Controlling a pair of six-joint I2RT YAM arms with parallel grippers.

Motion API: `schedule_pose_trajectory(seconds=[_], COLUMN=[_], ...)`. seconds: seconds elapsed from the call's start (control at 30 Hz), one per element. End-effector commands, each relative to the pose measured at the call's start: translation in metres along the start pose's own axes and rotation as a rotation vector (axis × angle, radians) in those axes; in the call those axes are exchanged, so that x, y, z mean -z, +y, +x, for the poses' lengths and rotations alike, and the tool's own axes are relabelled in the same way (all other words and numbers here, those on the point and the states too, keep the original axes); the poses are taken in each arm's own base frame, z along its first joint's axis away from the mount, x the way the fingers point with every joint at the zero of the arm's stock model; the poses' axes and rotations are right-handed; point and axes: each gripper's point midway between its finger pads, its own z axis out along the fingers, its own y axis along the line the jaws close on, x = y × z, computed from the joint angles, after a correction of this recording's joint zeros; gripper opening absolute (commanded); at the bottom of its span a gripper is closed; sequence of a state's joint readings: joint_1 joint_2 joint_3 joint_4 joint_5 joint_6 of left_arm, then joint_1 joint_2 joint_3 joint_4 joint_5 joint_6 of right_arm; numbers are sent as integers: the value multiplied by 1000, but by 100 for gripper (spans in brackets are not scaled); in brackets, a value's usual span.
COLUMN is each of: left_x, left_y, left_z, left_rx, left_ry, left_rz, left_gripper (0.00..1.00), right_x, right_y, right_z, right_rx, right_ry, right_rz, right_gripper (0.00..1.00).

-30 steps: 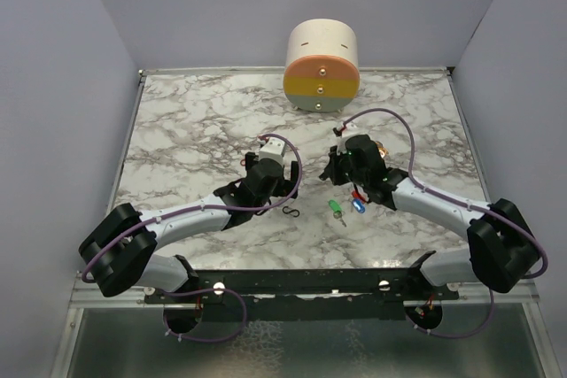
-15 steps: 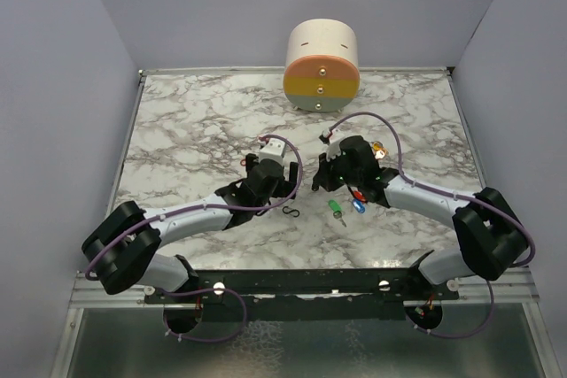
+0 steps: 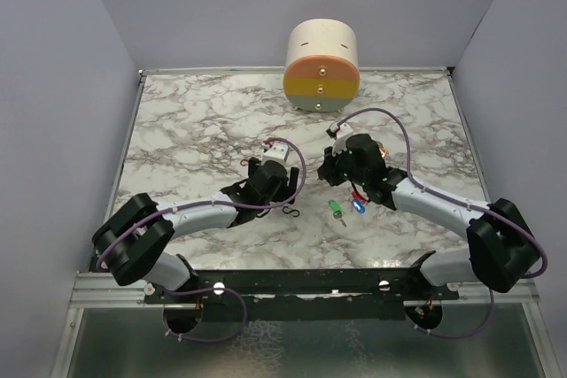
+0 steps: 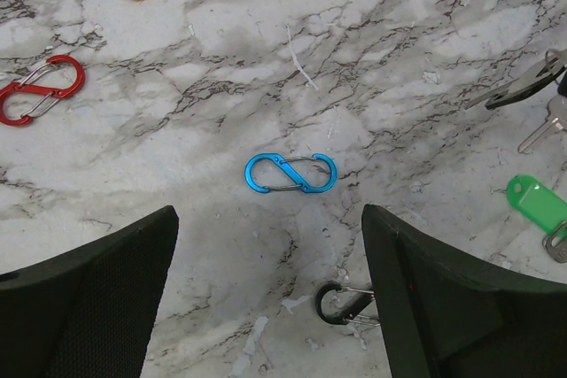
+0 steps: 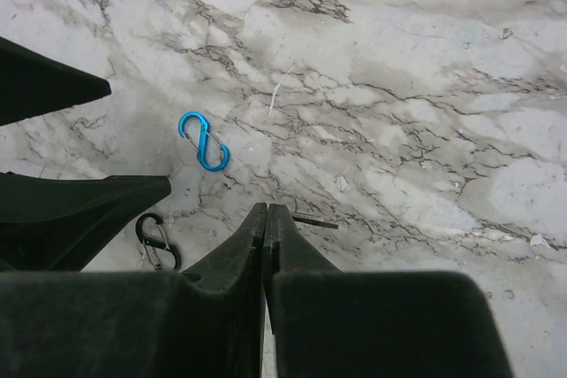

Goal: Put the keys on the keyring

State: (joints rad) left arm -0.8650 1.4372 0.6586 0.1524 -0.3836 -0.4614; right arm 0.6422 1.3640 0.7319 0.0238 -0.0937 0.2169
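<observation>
While right tool [image 5: 266,212] swung out and back, clenched, key held, left tool [image 4: 268,219] edged forward, released, jaws narrowing slightly around blue clip [image 4: 291,173]. Green key [image 4: 538,201] lies loose on table [image 4: 425,24], to clip's right. Threading not begun.

A robot lab cell: plain grey walls [image 3: 53,86] enclosing a marble-patterned tabletop [image 3: 195,130].
</observation>
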Motion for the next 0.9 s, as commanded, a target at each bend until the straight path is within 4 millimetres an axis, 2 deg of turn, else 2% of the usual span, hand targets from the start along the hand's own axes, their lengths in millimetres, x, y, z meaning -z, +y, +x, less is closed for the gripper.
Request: schedule_pose_trajectory(seconds=[0.0,0.3,0.5,0.87], left_x=[-2,-2,-8,-19], left_y=[-2,-15,-16,-31], left_z=[13,34,45,45], left_rx=[2,0,-9,4], left_ry=[47,124,158,157], left_rz=[19,100,99,155], left_gripper=[87,87,87,87], right_x=[8,17,26,34], right_y=[-8,-12,-15,-19], right_z=[-17,-26,-34,-38], right_rx=[-15,-26,-27,-27], right_ry=[-55,-91,-118,-140], right_rz=[68,97,119,142], right_gripper=[1,1,1,1])
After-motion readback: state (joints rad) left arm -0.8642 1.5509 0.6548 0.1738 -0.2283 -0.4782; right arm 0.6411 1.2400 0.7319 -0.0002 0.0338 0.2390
